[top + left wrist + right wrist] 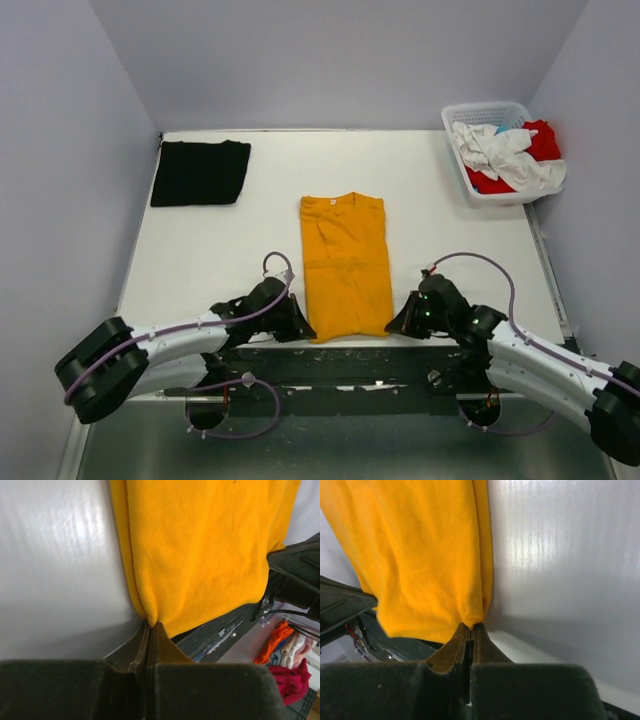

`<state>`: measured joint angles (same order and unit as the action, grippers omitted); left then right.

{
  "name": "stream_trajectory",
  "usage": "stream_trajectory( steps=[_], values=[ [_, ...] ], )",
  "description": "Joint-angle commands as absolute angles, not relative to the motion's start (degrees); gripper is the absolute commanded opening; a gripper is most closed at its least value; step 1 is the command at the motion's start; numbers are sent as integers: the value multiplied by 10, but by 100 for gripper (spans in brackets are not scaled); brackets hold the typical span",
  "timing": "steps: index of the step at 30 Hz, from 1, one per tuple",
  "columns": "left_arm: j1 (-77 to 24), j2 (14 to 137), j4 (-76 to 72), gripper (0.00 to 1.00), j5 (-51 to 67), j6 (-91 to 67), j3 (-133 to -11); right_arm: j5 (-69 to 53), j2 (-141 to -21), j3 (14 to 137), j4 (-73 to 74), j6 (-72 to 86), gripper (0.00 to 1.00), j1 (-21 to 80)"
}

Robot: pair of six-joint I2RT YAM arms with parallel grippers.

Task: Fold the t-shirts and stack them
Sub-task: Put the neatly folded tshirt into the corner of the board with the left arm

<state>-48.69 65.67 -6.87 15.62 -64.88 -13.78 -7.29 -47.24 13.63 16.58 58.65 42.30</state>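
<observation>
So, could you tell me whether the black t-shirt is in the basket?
No, the black t-shirt lies folded on the table at far left; the basket stands at far right.

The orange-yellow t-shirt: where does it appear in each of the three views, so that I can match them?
Top external: the orange-yellow t-shirt lies folded at the centre, towards the near edge.
Left wrist: the t-shirt fills the upper right; the left hand pinches its corner.
Right wrist: the t-shirt fills the upper left; the right hand pinches its corner.
Shared landmark: the white table.
</observation>
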Motion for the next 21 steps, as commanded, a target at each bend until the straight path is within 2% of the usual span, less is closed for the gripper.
stream_trajectory(
  steps=[1, 5, 9, 12, 21],
  values=[
    [-524, 556, 88, 0, 67, -669, -130, -73, -412, 154, 290, 579, 1, 429],
    [-528, 478, 16, 0, 93, -635, -142, -75, -427, 189, 263, 551, 1, 431],
    [-525, 451, 47, 0, 41, -599, -207, -3, -428, 268, 254, 523, 1, 431],
    [-508, 470, 74, 0, 43, -566, -261, 44, -452, 332, 262, 507, 1, 431],
    [-355, 554, 67, 0, 150, -517, -385, 203, -529, 467, 241, 473, 1, 430]
  ],
)
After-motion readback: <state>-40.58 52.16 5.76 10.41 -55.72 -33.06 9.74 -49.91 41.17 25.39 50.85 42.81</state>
